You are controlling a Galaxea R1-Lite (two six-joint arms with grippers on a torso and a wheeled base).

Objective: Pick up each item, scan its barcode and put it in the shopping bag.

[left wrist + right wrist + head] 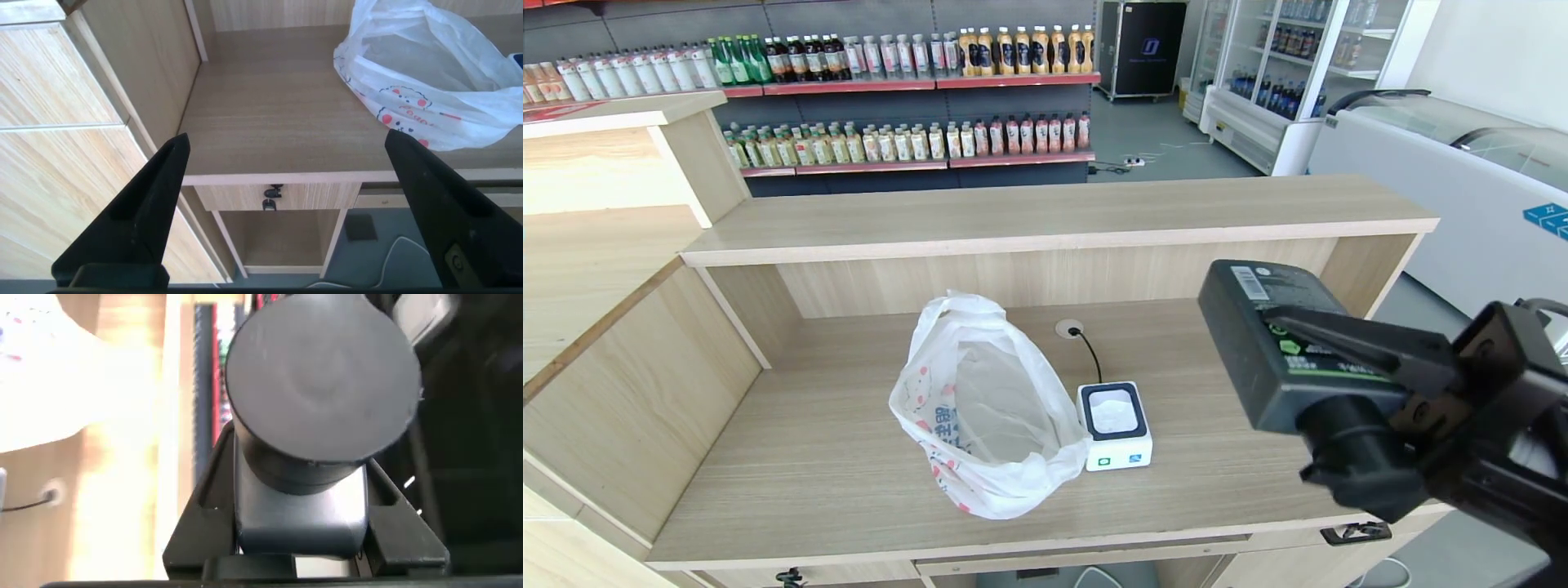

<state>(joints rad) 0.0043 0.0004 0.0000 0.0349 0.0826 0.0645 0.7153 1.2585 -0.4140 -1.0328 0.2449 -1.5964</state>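
Counter (pixel 1217 474), 1 bag (pixel 980 408), 1 scanner (pixel 1116 426), 1 bottle (pixel 1241 367)

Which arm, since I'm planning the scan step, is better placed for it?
Right: the right gripper holds the black-capped bottle near the scanner; the left gripper is open, empty, at the counter's edge beyond the shopping bag.

One shopping bag (pixel 980 408), one white scanner (pixel 1115 425) and one dark capped bottle (pixel 1241 343).

R gripper (pixel 1286 343) raised at right, clamped on dark bottle (pixel 1241 367), L gripper (pixel 286 143) spread wide
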